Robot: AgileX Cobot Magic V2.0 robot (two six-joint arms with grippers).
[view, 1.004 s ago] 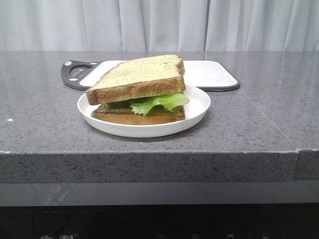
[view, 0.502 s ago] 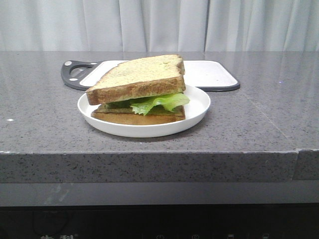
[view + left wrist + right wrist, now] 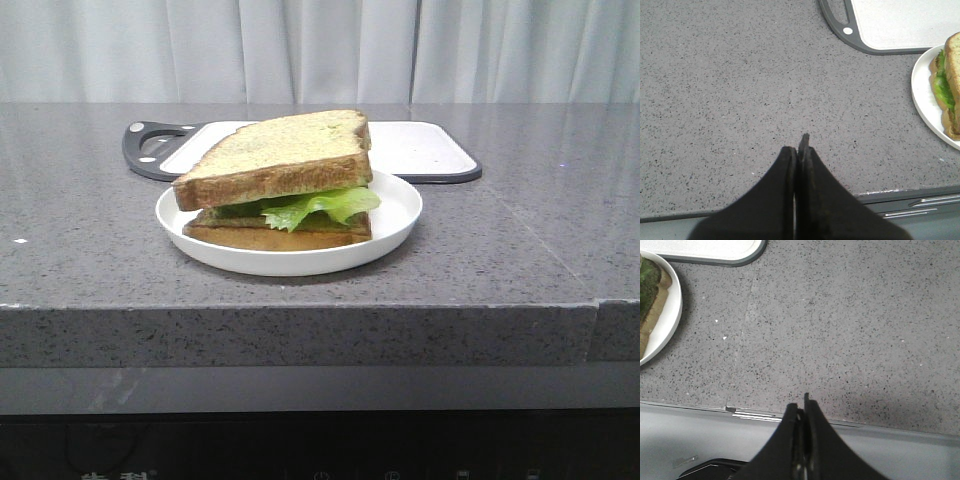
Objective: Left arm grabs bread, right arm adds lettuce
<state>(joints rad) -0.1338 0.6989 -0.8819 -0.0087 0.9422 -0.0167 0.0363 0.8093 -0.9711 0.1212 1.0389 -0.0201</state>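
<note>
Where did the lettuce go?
In the front view, the lettuce sits between two bread slices on the white plate, in front of the cutting board.

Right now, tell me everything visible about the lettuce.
The lettuce is a bright light-green ruffled leaf, sandwiched between the thick top bread and a thinner bottom slice on the white plate. Its frilly edge sticks out along the front of the sandwich. Neither gripper touches it.

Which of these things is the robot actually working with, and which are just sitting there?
Part of the job:
- thick golden-crusted top bread slice
- ruffled light-green lettuce leaf
- thinner bottom bread slice
- round white plate

Just lying about:
- white cutting board with black rim
- grey speckled stone counter
</note>
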